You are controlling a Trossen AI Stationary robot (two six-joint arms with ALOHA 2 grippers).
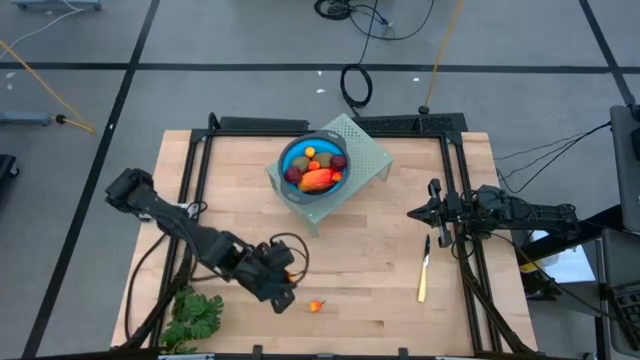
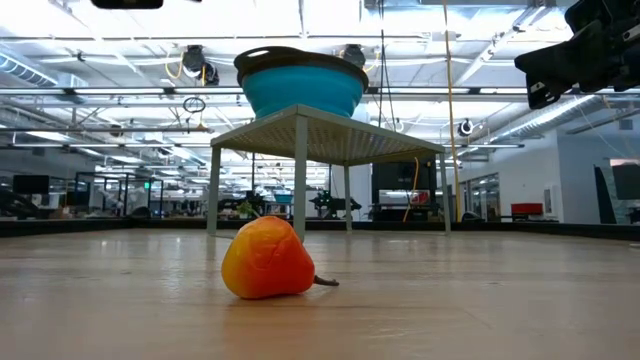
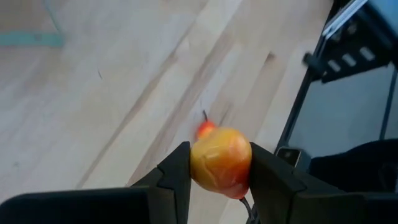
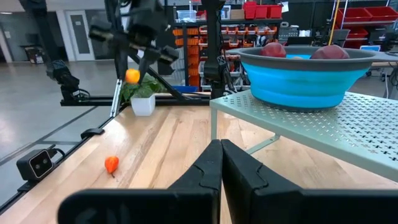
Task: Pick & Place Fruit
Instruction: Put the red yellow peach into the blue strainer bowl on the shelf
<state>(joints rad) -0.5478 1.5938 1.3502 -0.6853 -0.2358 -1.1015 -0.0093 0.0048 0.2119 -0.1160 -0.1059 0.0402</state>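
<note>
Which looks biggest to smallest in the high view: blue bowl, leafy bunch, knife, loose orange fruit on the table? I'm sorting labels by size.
Largest to smallest in the high view:
1. blue bowl
2. leafy bunch
3. knife, long but very slim, so its rank against the leafy bunch is unsure
4. loose orange fruit, clearly smallest

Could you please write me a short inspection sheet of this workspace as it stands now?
Surface: pale wooden table with a black frame around it.
Job's things: blue bowl with several fruits inside, on a pale green perforated stand; one small orange-red fruit lying on the wood; one yellow-orange fruit held up.
Clutter: green leafy bunch at the front left corner; yellow-handled knife near the right edge.
Grippers: left gripper shut on the yellow-orange fruit, above the front of the table; right gripper shut and empty, waiting at the right edge.
Cables: loops on the floor behind the table.
Surroundings: open workshop; no person seen.
</note>
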